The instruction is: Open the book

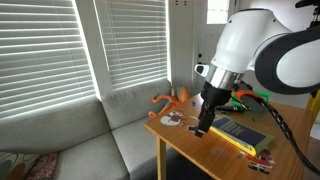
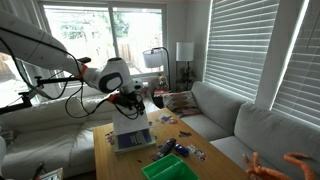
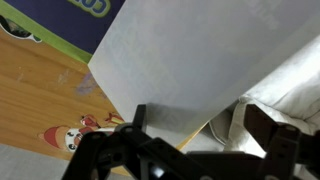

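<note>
One book: the big thin picture book [image 1: 240, 131] with the yellow-green edge lies on the wooden desk [image 3: 40, 95].
Hand: the black hand [image 3: 195, 140] has its fingers spread wide at the book's edge.
Done: a white page [image 3: 190, 60] looks partly lifted.
Left: I think it must swing fully open.

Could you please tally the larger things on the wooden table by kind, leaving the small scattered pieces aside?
Book: 1
Green box: 1
Total: 2
</note>
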